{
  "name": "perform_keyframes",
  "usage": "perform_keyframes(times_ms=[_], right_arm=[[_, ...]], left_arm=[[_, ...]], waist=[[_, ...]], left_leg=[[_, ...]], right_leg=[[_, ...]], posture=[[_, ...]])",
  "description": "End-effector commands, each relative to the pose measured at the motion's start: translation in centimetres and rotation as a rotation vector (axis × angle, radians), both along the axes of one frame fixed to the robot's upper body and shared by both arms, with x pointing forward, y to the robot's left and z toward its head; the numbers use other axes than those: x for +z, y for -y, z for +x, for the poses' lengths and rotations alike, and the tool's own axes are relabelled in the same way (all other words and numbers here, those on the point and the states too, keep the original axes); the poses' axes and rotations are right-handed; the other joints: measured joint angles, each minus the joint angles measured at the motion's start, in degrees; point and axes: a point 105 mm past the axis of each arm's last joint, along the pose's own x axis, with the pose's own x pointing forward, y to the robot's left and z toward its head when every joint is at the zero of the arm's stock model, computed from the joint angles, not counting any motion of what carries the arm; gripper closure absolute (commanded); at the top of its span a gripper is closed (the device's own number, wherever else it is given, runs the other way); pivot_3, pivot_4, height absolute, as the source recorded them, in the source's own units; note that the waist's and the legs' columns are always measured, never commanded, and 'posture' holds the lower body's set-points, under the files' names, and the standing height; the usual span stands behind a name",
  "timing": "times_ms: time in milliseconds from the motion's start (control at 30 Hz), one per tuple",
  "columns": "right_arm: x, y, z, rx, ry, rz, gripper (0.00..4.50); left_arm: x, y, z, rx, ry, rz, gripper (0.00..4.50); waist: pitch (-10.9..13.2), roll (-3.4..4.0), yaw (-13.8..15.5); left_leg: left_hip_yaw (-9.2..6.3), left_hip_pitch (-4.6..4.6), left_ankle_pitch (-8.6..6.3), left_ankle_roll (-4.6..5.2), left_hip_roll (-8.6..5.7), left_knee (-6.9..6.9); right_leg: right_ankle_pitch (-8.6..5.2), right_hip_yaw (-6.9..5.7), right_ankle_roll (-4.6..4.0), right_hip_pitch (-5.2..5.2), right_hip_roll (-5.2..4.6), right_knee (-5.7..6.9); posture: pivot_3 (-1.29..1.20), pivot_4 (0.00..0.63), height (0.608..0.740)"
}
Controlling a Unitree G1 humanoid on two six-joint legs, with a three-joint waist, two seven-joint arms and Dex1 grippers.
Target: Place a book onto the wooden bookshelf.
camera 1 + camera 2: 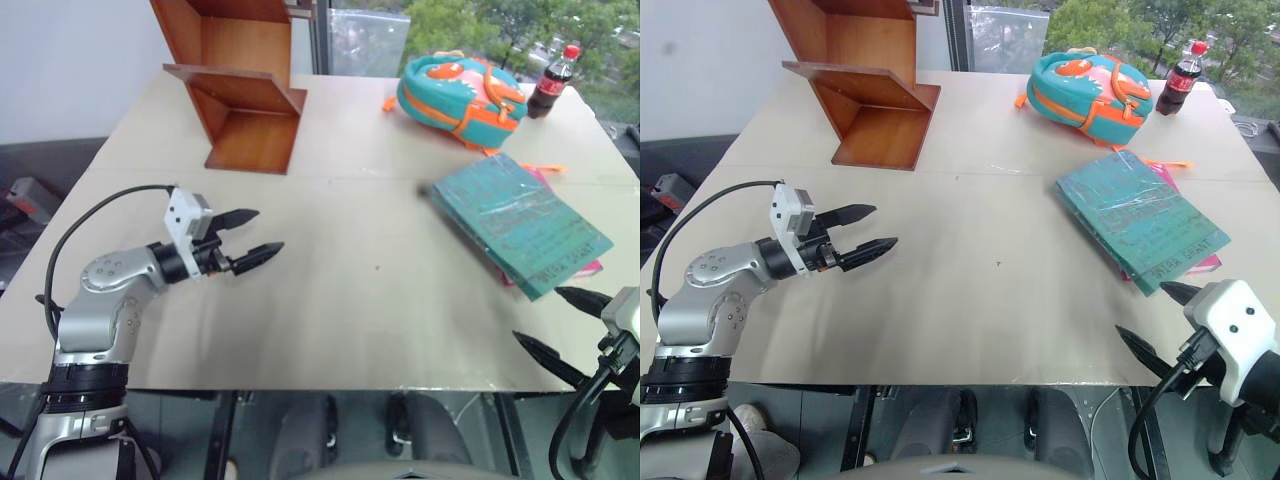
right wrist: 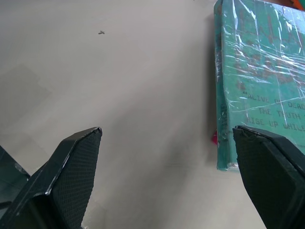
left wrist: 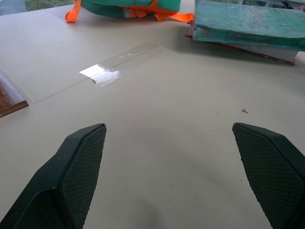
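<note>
The large, thin teal-green book [image 1: 520, 222] with a glossy wrapped cover lies flat on the beige surface [image 1: 350, 300], on top of a magenta-pink book [image 1: 1206, 264] whose edge peeps out beneath. It is well apart from the reddish-brown wooden bookshelf [image 1: 245, 85] at the far left. The right claw [image 1: 1155, 318] hangs near the book's near corner, jaws wide and empty. The left claw [image 1: 250, 237] hovers over bare surface, also wide and empty.

The step in hand looks like the reach. The right claw would do well to take only the teal cover's edge, so the pink book stays behind. The slick wrap may slip.

The bookshelf's top is cut off, and how many books lie stacked is hard to tell, possibly more than two.
</note>
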Motion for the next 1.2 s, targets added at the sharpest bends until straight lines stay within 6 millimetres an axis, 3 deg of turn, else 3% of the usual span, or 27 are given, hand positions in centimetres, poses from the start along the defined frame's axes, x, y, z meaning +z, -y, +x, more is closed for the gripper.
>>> perform_keyframes(times_ms=[33,67,100,167,300,433,567,700,800,967,1100,1200], right_arm=[[1.4,0.4,0.1,-0.013,0.049,0.007,0.0],[2.1,0.8,0.5,-0.03,0.077,0.033,0.0],[2.6,1.6,1.2,-0.076,0.091,0.07,0.5],[3.2,2.7,2.2,-0.125,0.105,0.105,0.79],[5.0,5.1,6.0,-0.259,0.184,0.088,2.49],[7.0,7.8,10.5,-0.513,0.289,0.03,4.43],[6.7,9.7,14.6,-0.712,0.052,0.061,4.43],[6.6,14.2,17.5,-1.057,-0.037,0.159,4.43],[5.7,15.8,19.0,-1.19,-0.114,0.253,4.43],[3.4,16.0,21.4,-1.293,-0.265,0.539,4.43],[2.3,16.2,21.9,-1.344,-0.312,0.705,4.43],[1.0,15.0,22.2,-1.338,-0.392,0.766,4.43]], left_arm=[[1.9,0.3,-1.0,-0.081,0.045,0.029,0.06],[2.3,0.8,-1.3,-0.125,0.04,0.027,0.06],[2.6,1.3,-1.7,-0.172,0.039,0.026,0.0],[3.2,2.1,-2.0,-0.225,0.045,0.022,0.0],[4.2,4.7,-3.1,-0.36,0.08,0.01,0.0],[4.9,6.7,-3.6,-0.438,0.114,0.0,0.0],[5.8,8.1,-3.7,-0.468,0.143,-0.029,0.0],[5.9,8.6,-3.9,-0.473,0.15,-0.039,0.0],[5.9,8.8,-4.0,-0.474,0.153,-0.041,0.0],[6.0,9.0,-4.2,-0.465,0.156,-0.057,0.0],[5.9,9.1,-4.3,-0.453,0.152,-0.068,0.0],[6.0,9.1,-4.4,-0.442,0.155,-0.072,0.0]], waist=[[0.0,0.0,0.0],[0.03,-0.04,-0.02],[0.03,-0.04,-0.04],[0.02,-0.04,-0.1],[0.04,-0.01,-0.1],[0.05,0.01,-0.16],[0.1,0.09,-0.38],[0.11,0.13,-0.05],[0.12,0.14,-0.23],[0.16,0.2,-0.47],[0.15,0.2,-0.64],[0.15,0.2,-1.13]], left_leg=[[0.0,0.0,0.0,0.0,0.0,0.0],[0.0,0.0,0.0,0.0,0.0,0.0],[0.0,-0.01,-0.01,-0.02,0.01,0.0],[0.02,0.02,-0.03,-0.05,0.0,0.0],[0.04,0.01,-0.03,-0.03,-0.07,0.01],[0.07,0.01,0.2,-0.05,-0.05,0.0],[0.26,-0.06,0.22,-0.03,-0.06,-0.01],[0.38,-0.12,0.23,-0.04,-0.05,-0.01],[0.55,-0.2,0.22,-0.04,-0.1,-0.05],[0.76,-0.24,0.22,-0.04,-0.08,-0.17],[0.91,-0.15,0.23,-0.06,-0.06,-0.36],[1.01,-0.09,0.23,-0.06,-0.06,-0.43]], right_leg=[[0.0,0.0,0.0,0.0,0.0,0.0],[0.0,0.0,0.0,0.0,0.0,0.0],[0.0,-0.01,0.0,-0.01,0.02,0.0],[0.0,0.02,0.0,0.0,0.0,-0.01],[0.01,0.03,-0.01,0.0,-0.09,-0.01],[0.01,0.06,-0.01,-0.02,0.23,0.01],[0.12,0.2,-0.09,-0.19,0.29,0.08],[0.29,0.21,-0.01,-0.29,0.36,0.11],[0.31,0.25,0.02,-0.39,0.38,0.04],[0.3,0.35,0.05,-0.54,0.39,0.04],[0.29,0.42,0.05,-0.56,0.41,0.02],[0.3,0.53,0.06,-0.56,0.4,0.02]], posture=[[0.0,0.15,0.74],[0.0,0.15,0.74],[0.0,0.15,0.74],[0.0,0.15,0.74],[0.0,0.15,0.74],[0.0,0.15,0.74],[0.0,0.15,0.74],[0.0,0.15,0.74],[0.0,0.15,0.74],[0.0,0.15,0.74],[0.0,0.15,0.74],[0.0,0.15,0.74]])
